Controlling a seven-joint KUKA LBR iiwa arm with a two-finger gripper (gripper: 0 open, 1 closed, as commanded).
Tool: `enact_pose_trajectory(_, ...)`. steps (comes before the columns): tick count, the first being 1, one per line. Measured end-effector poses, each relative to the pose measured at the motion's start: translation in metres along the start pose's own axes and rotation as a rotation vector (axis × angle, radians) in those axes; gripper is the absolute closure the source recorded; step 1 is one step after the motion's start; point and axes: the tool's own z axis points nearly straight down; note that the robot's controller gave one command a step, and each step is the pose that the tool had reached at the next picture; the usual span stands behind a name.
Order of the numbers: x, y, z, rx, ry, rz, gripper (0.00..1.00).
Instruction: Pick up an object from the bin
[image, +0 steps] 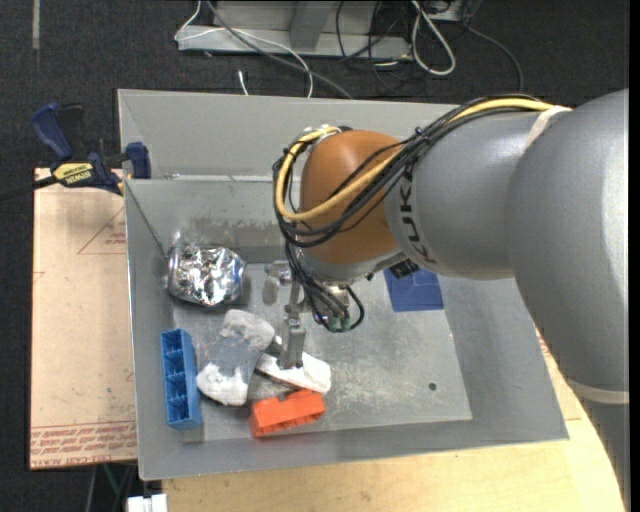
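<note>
My gripper (293, 358) hangs below the orange wrist cover in the front middle of the bin, its tip right above a flat white piece with a reddish edge (303, 377). Just in front of that lies an orange toy brick (288, 412). To the gripper's left sits a crumpled white and grey wad (236, 352). Whether anything is gripped is hidden.
A crumpled foil ball (205, 275) lies at the back left. Along the left wall stands a long blue ribbed block (180, 378). A dark blue block (413, 291) lies to the right, partly under the arm. The arm covers the bin's right rear.
</note>
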Motion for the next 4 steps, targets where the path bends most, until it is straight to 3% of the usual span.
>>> enact_pose_trajectory(1,-0.016,0.015,0.012,-0.002,-0.017,0.018,0.00)
enact_pose_trajectory(2,-0.006,0.016,0.059,-0.003,-0.005,-0.033,0.00)
enact_pose_trajectory(3,0.057,0.024,0.060,-0.007,-0.043,0.002,0.00)
enact_pose_trajectory(4,0.033,0.023,0.059,-0.005,-0.024,-0.004,0.00)
